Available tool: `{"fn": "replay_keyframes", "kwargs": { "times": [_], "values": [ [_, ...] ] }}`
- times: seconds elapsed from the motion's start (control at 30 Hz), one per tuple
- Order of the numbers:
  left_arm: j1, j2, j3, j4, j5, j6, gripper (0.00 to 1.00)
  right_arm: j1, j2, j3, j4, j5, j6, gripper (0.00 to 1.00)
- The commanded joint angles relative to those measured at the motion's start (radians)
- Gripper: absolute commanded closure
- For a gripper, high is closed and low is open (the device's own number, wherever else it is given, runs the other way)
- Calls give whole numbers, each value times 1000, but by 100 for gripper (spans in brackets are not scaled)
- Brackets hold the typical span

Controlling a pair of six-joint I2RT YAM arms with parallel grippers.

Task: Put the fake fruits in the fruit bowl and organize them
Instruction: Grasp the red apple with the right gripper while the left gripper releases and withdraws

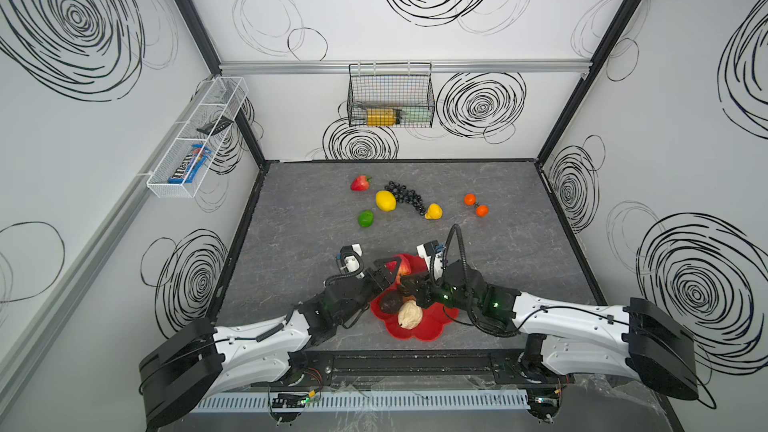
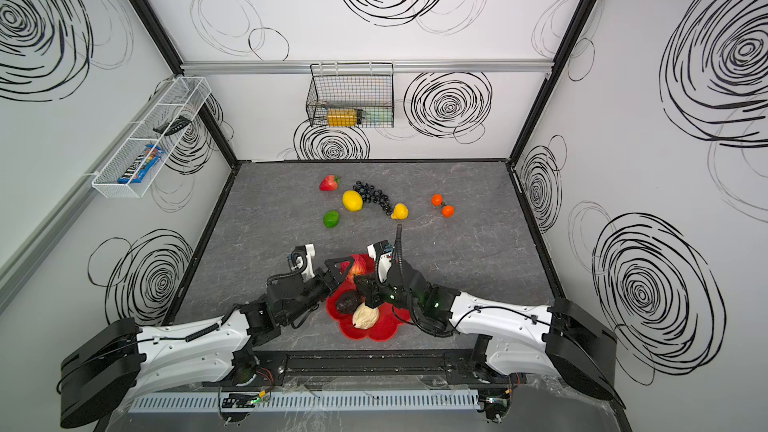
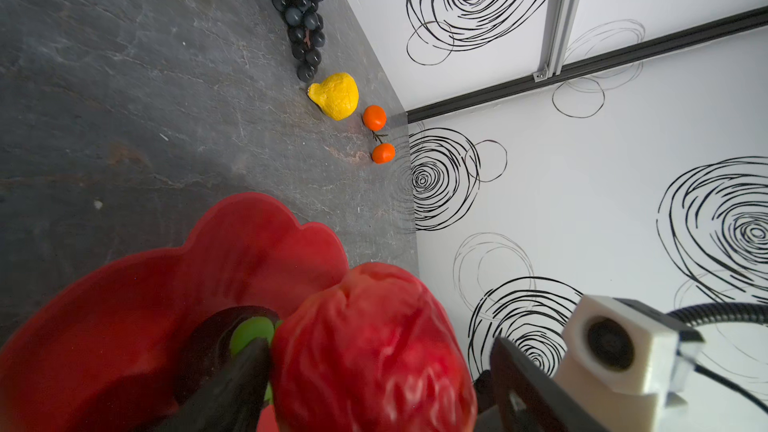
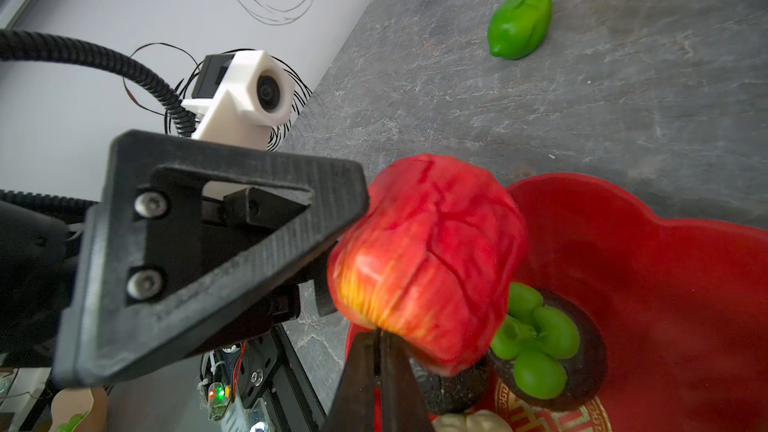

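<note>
Right wrist view: the red apple (image 4: 428, 259) sat at the far edge of the fruit bowl (image 4: 673, 284), beside the mangosteen (image 4: 536, 338). Whether the apple rested on the mangosteen could not be told.

The right gripper (image 4: 378, 336) was fully closed, its paired fingertips touching the yellow end of the apple. Whether anything was pinched between them could not be told.

The left gripper (image 3: 376, 351) was spread wide, with one jaw on each side of the apple. In the left wrist view a narrow gap showed between the apple and one jaw.

In both top views the bowl lay at the near middle of the table (image 1: 291, 243), between the two arms. It also contained the avocado (image 1: 389, 303) and the beige lumpy fruit (image 1: 410, 315), which touched each other.

The following fruits lay on the table beyond the bowl:
- strawberry (image 1: 360, 183)
- large lemon (image 1: 385, 200)
- black grapes (image 1: 409, 195)
- small lemon (image 1: 434, 211)
- lime (image 1: 366, 218)
- orange (image 1: 469, 199), joined by a stem to a second orange (image 1: 482, 211)
</note>
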Motion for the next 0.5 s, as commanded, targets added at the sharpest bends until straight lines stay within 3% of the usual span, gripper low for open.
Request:
{"fn": "replay_keyframes", "kwargs": {
  "times": [0.0,0.27,0.47],
  "values": [
    [-2,-39,19,12,-20,34,7,-1,-29,56,-65,25,-14,94],
    [23,-188,24,-161,-102,155,1,-23,-150,87,-272,49,-65,94],
    [115,-345,5,-307,-141,283,1,-46,-295,61,-428,61,-93,92]
  ]
}}
